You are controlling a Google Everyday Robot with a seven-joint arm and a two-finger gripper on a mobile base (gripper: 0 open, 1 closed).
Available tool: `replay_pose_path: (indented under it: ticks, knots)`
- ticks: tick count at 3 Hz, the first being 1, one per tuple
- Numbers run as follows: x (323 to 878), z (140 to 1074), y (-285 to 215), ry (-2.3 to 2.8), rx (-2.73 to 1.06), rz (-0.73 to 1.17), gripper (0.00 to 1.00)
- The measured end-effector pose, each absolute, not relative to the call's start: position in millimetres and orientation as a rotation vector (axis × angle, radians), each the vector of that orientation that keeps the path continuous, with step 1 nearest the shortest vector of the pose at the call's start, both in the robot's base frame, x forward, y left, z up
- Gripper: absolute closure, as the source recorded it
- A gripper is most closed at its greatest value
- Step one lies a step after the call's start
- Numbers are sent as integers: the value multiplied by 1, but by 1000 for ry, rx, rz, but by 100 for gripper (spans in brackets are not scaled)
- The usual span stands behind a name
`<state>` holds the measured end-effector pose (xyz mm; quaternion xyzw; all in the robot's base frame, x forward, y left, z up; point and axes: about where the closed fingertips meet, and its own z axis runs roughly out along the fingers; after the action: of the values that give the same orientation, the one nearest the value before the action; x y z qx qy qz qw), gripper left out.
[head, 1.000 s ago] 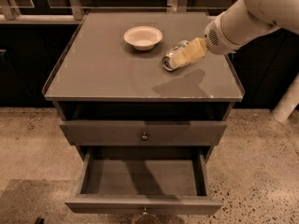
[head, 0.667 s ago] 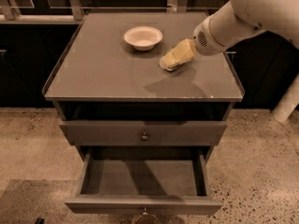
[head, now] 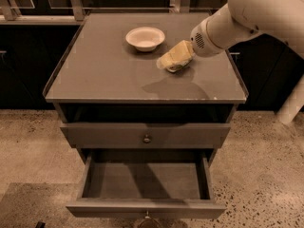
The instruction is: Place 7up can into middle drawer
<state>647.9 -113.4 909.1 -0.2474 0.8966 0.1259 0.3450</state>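
My gripper (head: 172,61), with pale yellowish fingers, hangs over the right middle of the cabinet top, just right of and in front of the bowl. It is open over the 7up can (head: 177,69). Only a dark sliver of the can shows under the fingers, and it lies on the surface. The middle drawer (head: 142,180) is pulled open at the bottom of the cabinet, its grey inside bare and its flat front (head: 118,208) toward me.
A pale round bowl (head: 145,37) sits at the back middle of the grey cabinet top (head: 95,75). A shut grey drawer front with a knob (head: 147,138) lies above the open one. My white arm (head: 247,13) reaches in from the upper right. Speckled floor surrounds the cabinet.
My gripper has moved left toward the bowl. The can is still on the tabletop and is now mostly hidden by the fingers.
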Motion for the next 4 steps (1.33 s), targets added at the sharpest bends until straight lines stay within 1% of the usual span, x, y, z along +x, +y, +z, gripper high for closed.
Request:
replay_pose_path:
  ticks: [1, 3, 4]
  knots:
    - [649, 902, -125, 2344, -609, 295, 0]
    - [700, 894, -134, 2312, -571, 230, 0]
    - [726, 894, -124, 2282, -565, 239, 0]
